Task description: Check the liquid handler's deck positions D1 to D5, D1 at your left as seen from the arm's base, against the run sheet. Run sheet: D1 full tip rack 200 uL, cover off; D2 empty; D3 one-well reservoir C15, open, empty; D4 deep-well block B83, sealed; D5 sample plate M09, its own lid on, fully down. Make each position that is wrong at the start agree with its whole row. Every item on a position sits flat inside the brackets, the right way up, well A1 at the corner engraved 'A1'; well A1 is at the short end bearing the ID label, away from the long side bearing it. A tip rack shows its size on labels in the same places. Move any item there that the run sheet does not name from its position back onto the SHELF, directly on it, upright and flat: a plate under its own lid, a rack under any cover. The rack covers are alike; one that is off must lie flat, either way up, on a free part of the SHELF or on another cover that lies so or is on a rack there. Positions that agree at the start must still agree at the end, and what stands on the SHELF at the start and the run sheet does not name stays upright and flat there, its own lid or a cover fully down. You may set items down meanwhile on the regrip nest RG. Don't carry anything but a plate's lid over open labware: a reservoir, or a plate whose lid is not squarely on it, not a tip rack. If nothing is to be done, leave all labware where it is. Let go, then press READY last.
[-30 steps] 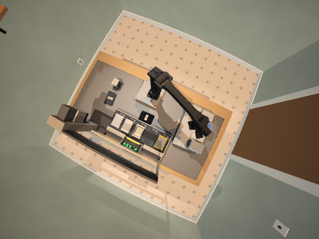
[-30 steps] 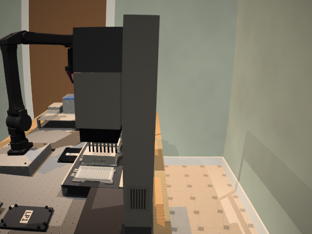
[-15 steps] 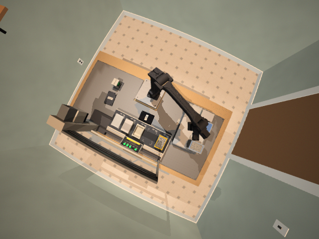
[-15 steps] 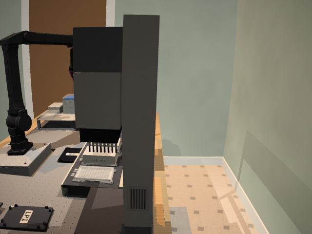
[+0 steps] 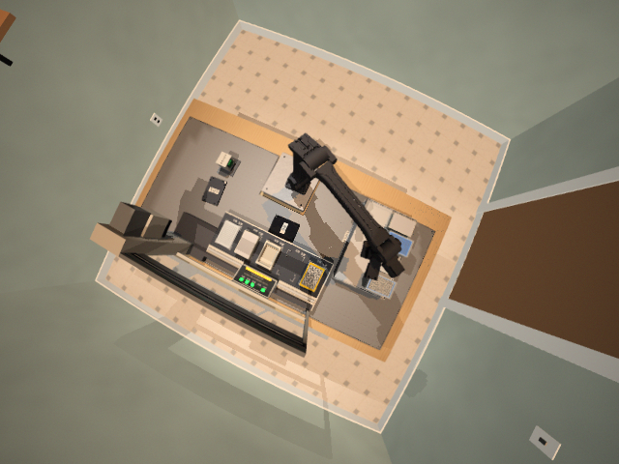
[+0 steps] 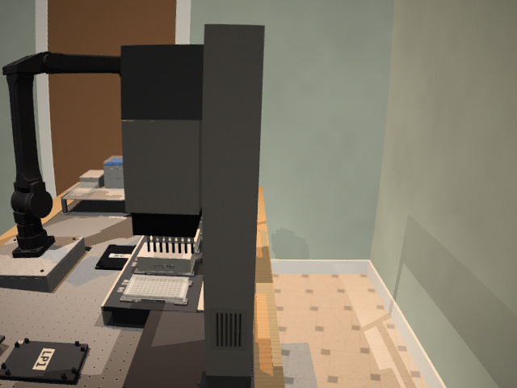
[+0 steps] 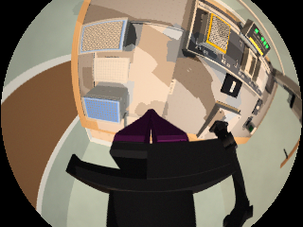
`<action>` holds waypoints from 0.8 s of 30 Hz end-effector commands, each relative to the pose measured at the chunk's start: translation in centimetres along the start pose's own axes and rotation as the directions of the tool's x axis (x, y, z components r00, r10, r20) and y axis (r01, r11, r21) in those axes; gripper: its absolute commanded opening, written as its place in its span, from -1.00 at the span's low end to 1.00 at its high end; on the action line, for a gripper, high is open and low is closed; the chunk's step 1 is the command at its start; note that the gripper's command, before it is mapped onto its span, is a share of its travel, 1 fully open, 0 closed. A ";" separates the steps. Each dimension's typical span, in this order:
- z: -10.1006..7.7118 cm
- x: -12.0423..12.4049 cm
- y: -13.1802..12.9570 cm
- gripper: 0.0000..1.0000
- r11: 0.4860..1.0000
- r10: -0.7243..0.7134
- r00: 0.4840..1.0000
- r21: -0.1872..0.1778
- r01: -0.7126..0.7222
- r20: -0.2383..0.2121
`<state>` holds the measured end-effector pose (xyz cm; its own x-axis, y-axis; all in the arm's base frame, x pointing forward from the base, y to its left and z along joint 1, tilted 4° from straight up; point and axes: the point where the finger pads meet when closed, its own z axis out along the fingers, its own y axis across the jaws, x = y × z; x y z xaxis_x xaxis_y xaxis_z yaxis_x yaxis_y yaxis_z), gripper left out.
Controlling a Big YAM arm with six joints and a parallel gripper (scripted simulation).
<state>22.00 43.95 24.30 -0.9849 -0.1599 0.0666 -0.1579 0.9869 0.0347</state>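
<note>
My gripper [image 5: 372, 272] is shut and empty, high above the shelf at the right of the bench. In the wrist view the purple fingertips [image 7: 151, 131] meet, with nothing between them. On the deck [image 5: 272, 254], a yellow-framed tip rack [image 5: 312, 275] stands uncovered at the right end. The position beside it [image 5: 292, 262] is bare. Then come an open reservoir [image 5: 267, 251], a block [image 5: 246, 245] and a lidded plate [image 5: 227, 234]. The side view shows the plate [image 6: 156, 288] and the block [image 6: 165, 260]; the handler's head hides my gripper there.
The shelf holds a blue-topped rack [image 7: 102, 106], a pale plate [image 7: 113, 66] and an open tip rack [image 7: 101, 34]. The black regrip nest [image 5: 280, 228] lies between base and deck. A button box [image 5: 227, 161] and the LP1 pad [image 5: 214, 190] sit at the left. The handler gantry [image 6: 231, 200] stands tall.
</note>
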 end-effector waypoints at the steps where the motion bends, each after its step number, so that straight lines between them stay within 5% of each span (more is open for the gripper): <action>1: -2.0 -3.3 0.2 -1.00 0.993 0.119 0.993 -0.028 -0.118 0.025; 11: -2.3 -7.2 -0.7 -1.00 0.961 0.276 0.961 -0.030 -0.275 0.023; 24: -2.5 -6.5 -0.2 -1.00 0.885 0.465 0.885 -0.039 -0.464 0.018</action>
<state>27.93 43.57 23.80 -0.9635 0.2561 0.0775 0.2565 0.9665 -0.0048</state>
